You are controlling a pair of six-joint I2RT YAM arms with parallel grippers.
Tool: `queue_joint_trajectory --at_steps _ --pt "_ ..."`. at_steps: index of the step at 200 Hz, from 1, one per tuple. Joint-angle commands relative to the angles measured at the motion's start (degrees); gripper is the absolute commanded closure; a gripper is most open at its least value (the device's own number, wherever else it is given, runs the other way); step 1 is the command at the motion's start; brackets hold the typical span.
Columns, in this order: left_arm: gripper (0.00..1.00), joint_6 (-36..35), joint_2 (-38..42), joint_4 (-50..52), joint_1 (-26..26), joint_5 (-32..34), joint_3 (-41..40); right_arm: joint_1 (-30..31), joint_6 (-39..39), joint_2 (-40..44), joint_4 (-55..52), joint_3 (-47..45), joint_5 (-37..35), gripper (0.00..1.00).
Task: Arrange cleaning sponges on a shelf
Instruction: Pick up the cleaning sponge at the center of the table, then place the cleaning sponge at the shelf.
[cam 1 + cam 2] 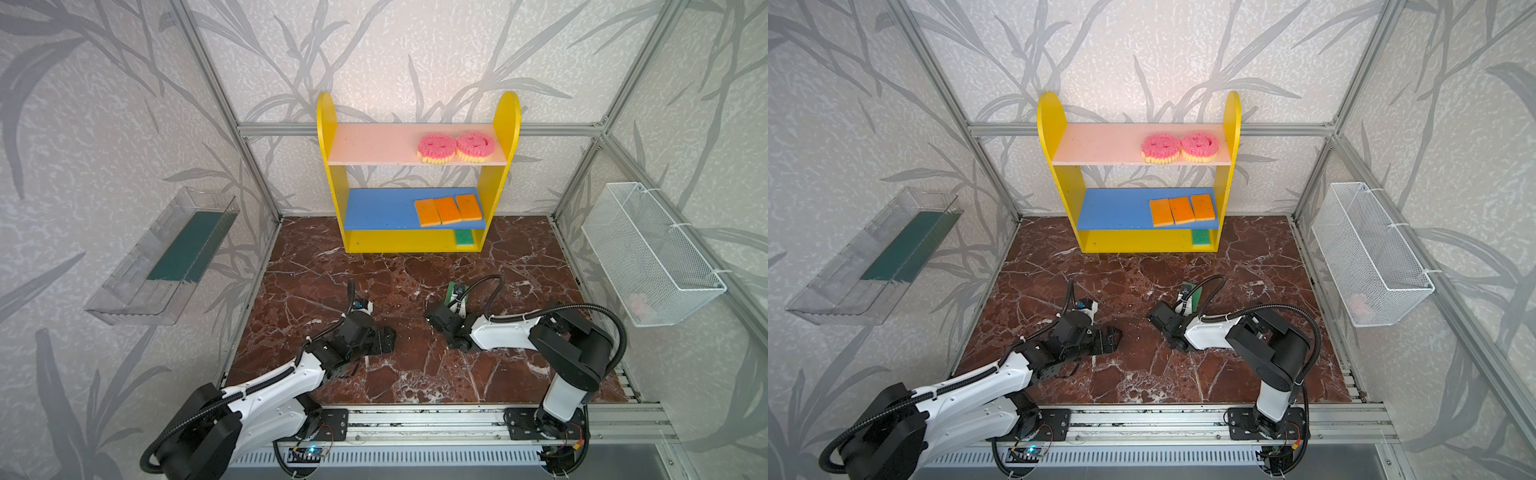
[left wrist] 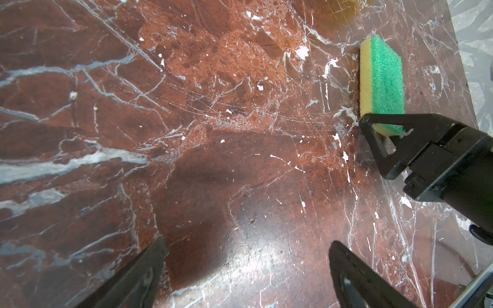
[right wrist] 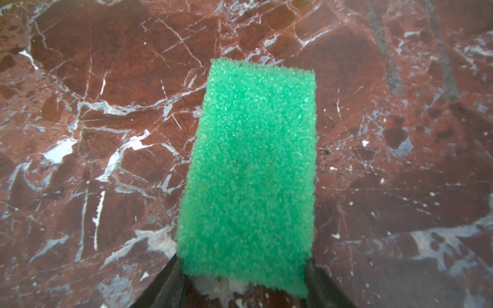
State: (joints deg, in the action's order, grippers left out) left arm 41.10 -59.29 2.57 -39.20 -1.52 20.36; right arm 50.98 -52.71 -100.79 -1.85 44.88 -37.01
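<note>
The shelf (image 1: pixel 505 137) stands at the back in both top views. Two pink smiley sponges (image 1: pixel 434 147) (image 1: pixel 476 145) lie on its pink upper board. Three orange sponges (image 1: pixel 447 210) sit side by side on the blue board, and one green sponge (image 1: pixel 462 237) lies on the yellow base. A second green sponge (image 3: pixel 250 173) (image 2: pixel 384 80) lies flat on the marble floor, green side up. My right gripper (image 3: pixel 242 266) (image 2: pixel 384 130) has its fingers pressed against both sides of that sponge's near end. My left gripper (image 2: pixel 248 242) (image 1: pixel 386 338) hangs open over bare floor to the left.
A clear plastic tray (image 1: pixel 166 257) with a dark green liner hangs on the left wall. A white wire mesh basket (image 1: pixel 648 253) hangs on the right wall with something pale pink (image 1: pixel 638 303) in it. The arms' metal rail (image 1: pixel 415 424) runs along the front.
</note>
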Motion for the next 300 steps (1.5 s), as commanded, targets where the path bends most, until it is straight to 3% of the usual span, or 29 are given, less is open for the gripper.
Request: queue_joint_trajectory --at_steps 1,85,127,210,300 --pt "0.03 -0.06 -0.29 0.03 0.35 1.0 -0.26 -0.01 3.0 1.44 -3.85 -1.66 1.86 0.4" --pt "0.02 -0.4 -1.88 -2.04 0.53 0.14 -0.23 0.06 9.2 9.48 -6.48 -1.79 0.28 0.4" --pt "0.03 -1.44 -2.49 -2.0 0.87 0.2 0.19 -0.39 18.01 9.38 -5.37 0.73 -0.59 0.36" --pt "0.03 -3.21 -2.55 -3.73 1.75 2.6 -0.16 -11.42 35.17 11.13 6.33 2.56 13.87 0.37" --pt "0.03 -4.84 -9.87 -9.97 2.47 2.14 0.02 -20.84 38.8 -1.76 6.24 18.15 23.2 0.37"
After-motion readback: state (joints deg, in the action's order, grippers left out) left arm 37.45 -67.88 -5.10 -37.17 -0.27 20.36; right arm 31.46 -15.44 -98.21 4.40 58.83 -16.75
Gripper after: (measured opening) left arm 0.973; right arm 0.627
